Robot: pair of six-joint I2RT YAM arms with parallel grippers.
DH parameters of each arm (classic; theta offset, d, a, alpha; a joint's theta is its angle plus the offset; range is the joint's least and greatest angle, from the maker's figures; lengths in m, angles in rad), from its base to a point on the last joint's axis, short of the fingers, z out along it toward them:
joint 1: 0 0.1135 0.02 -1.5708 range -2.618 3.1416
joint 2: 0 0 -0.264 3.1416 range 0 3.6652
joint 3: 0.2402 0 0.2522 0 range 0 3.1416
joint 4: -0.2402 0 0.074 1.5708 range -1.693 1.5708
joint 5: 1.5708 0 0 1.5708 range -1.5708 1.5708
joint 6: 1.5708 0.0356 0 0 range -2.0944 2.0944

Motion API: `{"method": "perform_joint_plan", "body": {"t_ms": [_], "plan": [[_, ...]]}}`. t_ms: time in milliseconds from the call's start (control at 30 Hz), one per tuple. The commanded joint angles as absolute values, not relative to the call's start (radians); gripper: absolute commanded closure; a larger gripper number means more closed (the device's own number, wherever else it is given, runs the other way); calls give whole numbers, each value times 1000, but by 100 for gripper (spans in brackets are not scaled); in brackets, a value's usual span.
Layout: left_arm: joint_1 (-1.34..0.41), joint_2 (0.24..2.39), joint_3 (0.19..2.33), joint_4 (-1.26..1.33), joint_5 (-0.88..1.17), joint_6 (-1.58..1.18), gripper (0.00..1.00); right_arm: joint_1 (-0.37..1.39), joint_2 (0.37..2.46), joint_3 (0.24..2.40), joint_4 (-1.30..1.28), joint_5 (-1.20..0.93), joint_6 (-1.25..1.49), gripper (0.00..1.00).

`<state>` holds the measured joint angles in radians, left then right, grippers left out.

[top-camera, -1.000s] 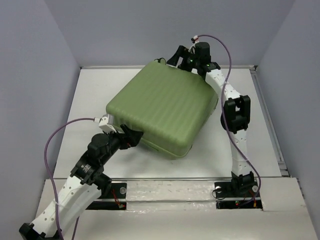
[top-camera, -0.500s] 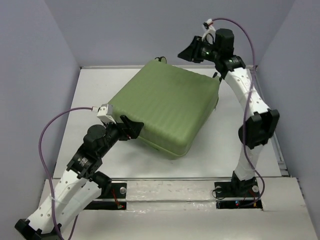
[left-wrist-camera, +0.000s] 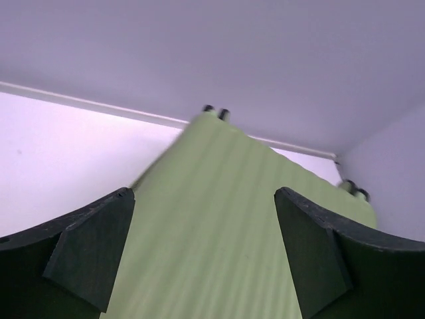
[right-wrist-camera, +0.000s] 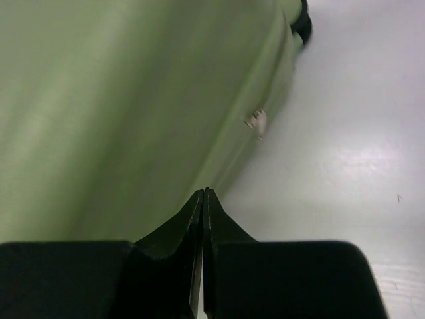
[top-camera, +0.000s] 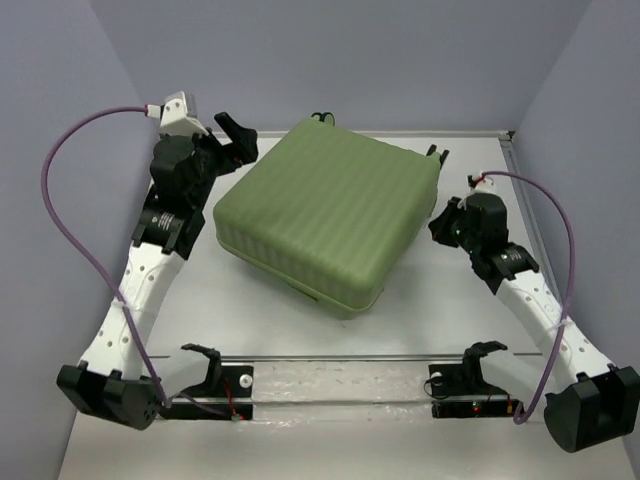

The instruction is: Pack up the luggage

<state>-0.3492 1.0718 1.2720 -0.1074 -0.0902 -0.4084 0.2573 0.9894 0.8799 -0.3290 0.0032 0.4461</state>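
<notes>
Top external view: the light green ribbed hard-shell suitcase (top-camera: 325, 215) lies closed and flat in the middle of the white table (top-camera: 200, 320), turned cornerwise, with small black wheels (top-camera: 320, 118) at its far edge. It sits where it sat a second ago. The arms have moved. The left gripper (top-camera: 238, 135), then at the suitcase's near left edge, now hangs by its far left corner, fingers spread and holding nothing. The right gripper (top-camera: 440, 225), then over the far edge, is now just beside the suitcase's right side, with its arm folded toward the near right. A purple cable (top-camera: 70, 230) loops from each wrist.

Left wrist view: the left gripper (left-wrist-camera: 202, 193) has its two black fingers wide apart, with nothing between them. Beyond them the suitcase (left-wrist-camera: 199, 266) runs away to its far edge, where a pair of wheels (left-wrist-camera: 216, 111) stands against the pale wall.

Right wrist view: the right gripper (right-wrist-camera: 203, 193) is clenched, its fingertips pressed together on nothing, where it stood apart a second ago. Its tips point at the foot of the suitcase's (right-wrist-camera: 119, 100) side wall; whether they touch it cannot be told. A small white tag (right-wrist-camera: 255, 121) on that wall is too blurred to read. One wheel (right-wrist-camera: 302, 23) shows at the far corner, and bare table (right-wrist-camera: 345, 146) lies to the right.
</notes>
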Motion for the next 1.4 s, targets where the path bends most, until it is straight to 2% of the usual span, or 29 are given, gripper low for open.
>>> {"method": "perform_joint_plan", "body": {"t_ms": [0, 200, 300, 433, 567, 633, 733, 800, 833, 867, 900, 933, 967, 1033, 1067, 1167, 1233, 1267, 1367], "plan": [[-216, 1196, 1309, -83, 60, -417, 1, 253, 943, 760, -305, 100, 476, 93], [-85, 1276, 1266, -61, 138, -437, 1, 253, 1107, 730, -168, -116, 437, 93], [-61, 1252, 1209, -54, 164, -426, 1, 253, 1215, 761, -34, -239, 440, 93], [-60, 1111, 1103, -15, 169, -436, 1, 253, 1403, 891, 86, -370, 449, 93], [-77, 980, 1080, -41, 176, -402, 1, 253, 1592, 1099, 104, -435, 436, 93], [-109, 912, 1075, -54, 190, -393, 1, 253, 1621, 1150, 104, -436, 425, 93], [-248, 853, 1068, -92, 193, -380, 1, 253, 1631, 1196, 78, -425, 405, 92], [-339, 793, 1048, -127, 212, -387, 3, 253, 1567, 1152, 38, -391, 382, 82], [-421, 752, 1036, -161, 225, -405, 4, 253, 1478, 1046, 35, -384, 365, 73], [-458, 730, 1020, -161, 238, -405, 5, 253, 1477, 1045, 35, -376, 362, 73], [-492, 706, 973, -190, 247, -425, 8, 253, 1371, 903, 60, -386, 364, 65], [-550, 659, 938, -201, 248, -437, 12, 253, 1317, 820, 93, -408, 388, 62], [-569, 638, 901, -207, 255, -449, 16, 253, 1216, 643, 206, -443, 415, 60], [-597, 617, 789, -222, 319, -486, 26, 253, 1136, 470, 367, -563, 480, 59], [-609, 603, 754, -222, 343, -498, 31, 253, 1108, 403, 503, -593, 538, 62], [-646, 552, 625, -201, 387, -554, 47, 253, 1033, 235, 653, -663, 571, 71], [-649, 526, 549, -181, 409, -581, 50, 262, 1005, 187, 702, -708, 571, 65], [-649, 525, 532, -173, 417, -586, 50, 262, 1003, 183, 733, -718, 565, 54], [-652, 572, 503, -111, 462, -589, 47, 281, 1048, 202, 784, -750, 520, 44]]}}
